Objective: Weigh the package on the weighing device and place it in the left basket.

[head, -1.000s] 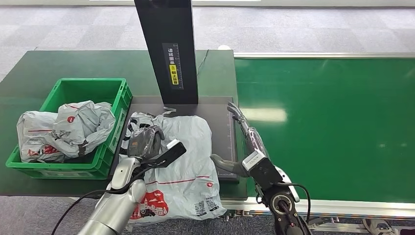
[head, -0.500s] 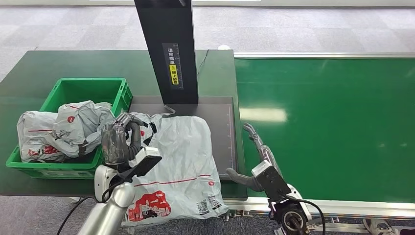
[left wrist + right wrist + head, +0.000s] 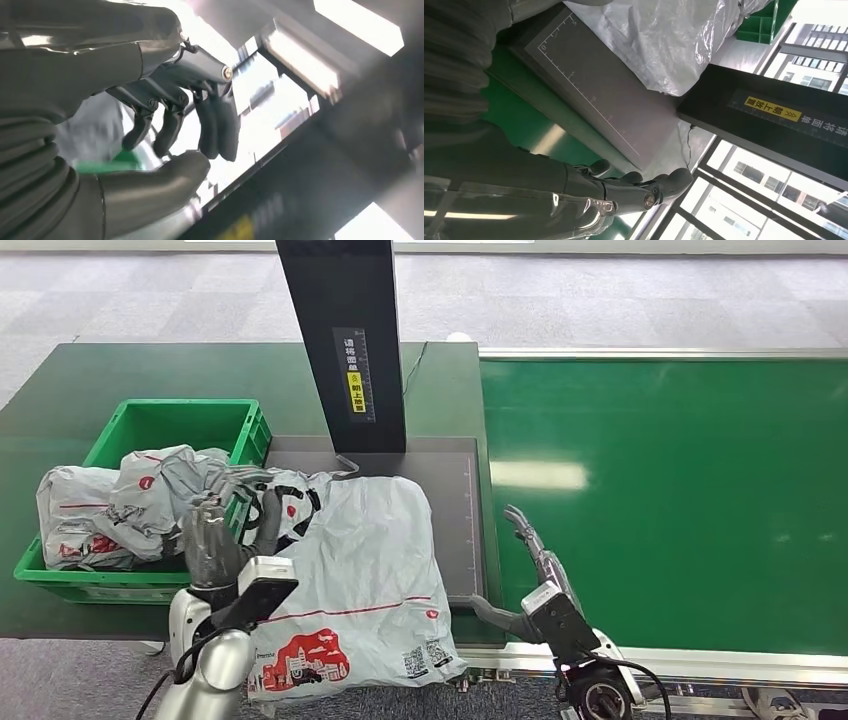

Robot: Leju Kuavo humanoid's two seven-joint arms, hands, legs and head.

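A large grey plastic package (image 3: 370, 560) with red print lies on the dark weighing plate (image 3: 452, 490), its near end hanging over the table's front edge. The green left basket (image 3: 180, 408) stands just left of the plate. My left hand (image 3: 218, 540) is raised between basket and package, fingers up and loosely bent, holding nothing; the left wrist view shows the left hand (image 3: 175, 125) with a gap between thumb and fingers. My right hand (image 3: 530, 560) hovers beside the plate's right edge, fingers stretched out and empty. The right wrist view shows the right hand (image 3: 624, 185), the plate (image 3: 599, 100) and the package (image 3: 674, 40).
Several crumpled grey bags (image 3: 120, 505) fill the basket's near half. A tall black column (image 3: 345, 340) rises behind the plate. A wide green conveyor belt (image 3: 680, 490) runs to the right. The dark green table (image 3: 60, 410) lies under and behind the basket.
My left hand has come off the package and drawn back to the left, near the basket's corner. My right hand has come down beside the plate's right edge.
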